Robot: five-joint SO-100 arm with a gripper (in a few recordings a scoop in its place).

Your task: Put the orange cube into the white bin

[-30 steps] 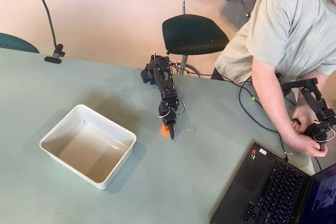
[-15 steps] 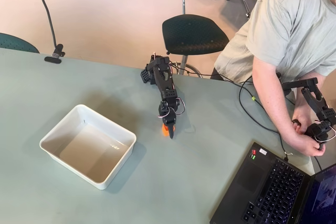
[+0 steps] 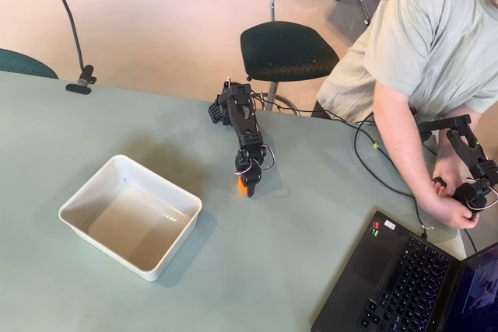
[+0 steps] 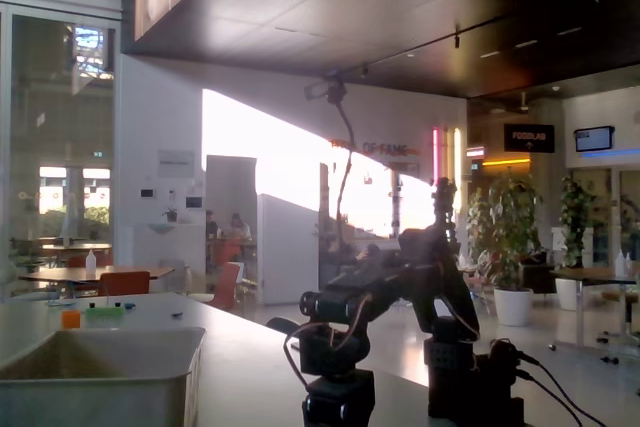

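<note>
Gripper point(image 3: 247, 186) clenched on the orange cube point(image 3: 242, 186); white bin point(image 3: 78, 201) well apart.

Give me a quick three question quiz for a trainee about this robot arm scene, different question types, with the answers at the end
1. True or false: the orange cube already lies inside the white bin.
2. Multiple choice: in the overhead view, where is the gripper? A) over the bin, B) down at the cube, right of the bin, C) above the laptop.
3. Short answer: what rests inside the bin now?

Key
1. False; the cube is on the table, apart from the bin.
2. B.
3. Nothing can be seen in it; its pale inside is bare.
</note>
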